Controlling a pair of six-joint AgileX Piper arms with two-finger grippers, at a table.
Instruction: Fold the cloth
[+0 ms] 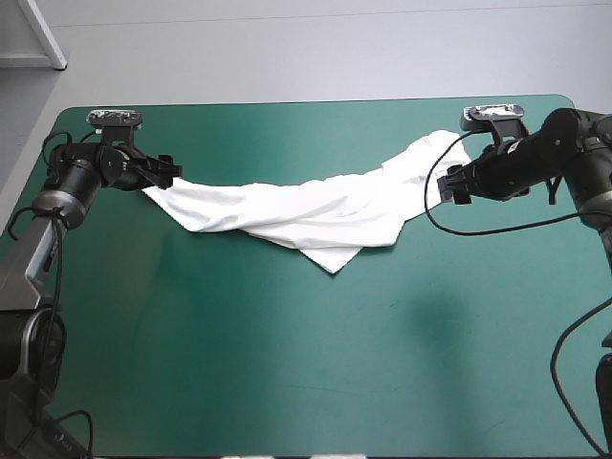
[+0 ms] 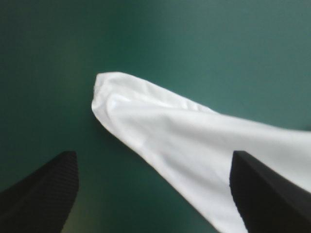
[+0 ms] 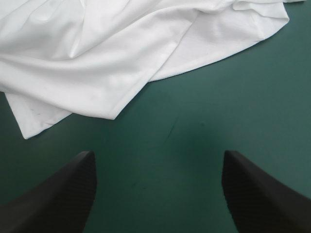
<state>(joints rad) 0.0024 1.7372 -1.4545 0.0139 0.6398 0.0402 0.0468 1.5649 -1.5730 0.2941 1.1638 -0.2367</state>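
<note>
The white T-shirt (image 1: 306,212) lies stretched in a long crumpled band across the far half of the teal-green table, one corner pointing toward the front. My left gripper (image 1: 172,174) hovers at the shirt's left end, open; in the left wrist view the T-shirt (image 2: 194,145) runs between and ahead of the black fingers (image 2: 48,189) without being pinched. My right gripper (image 1: 448,184) is open beside the shirt's right end. In the right wrist view the T-shirt (image 3: 112,58) lies ahead of the fingertips (image 3: 73,184), with bare cover between them.
The teal-green cover (image 1: 306,363) stretches bare over the near half of the table. The far edge of the table (image 1: 306,103) runs just behind both grippers.
</note>
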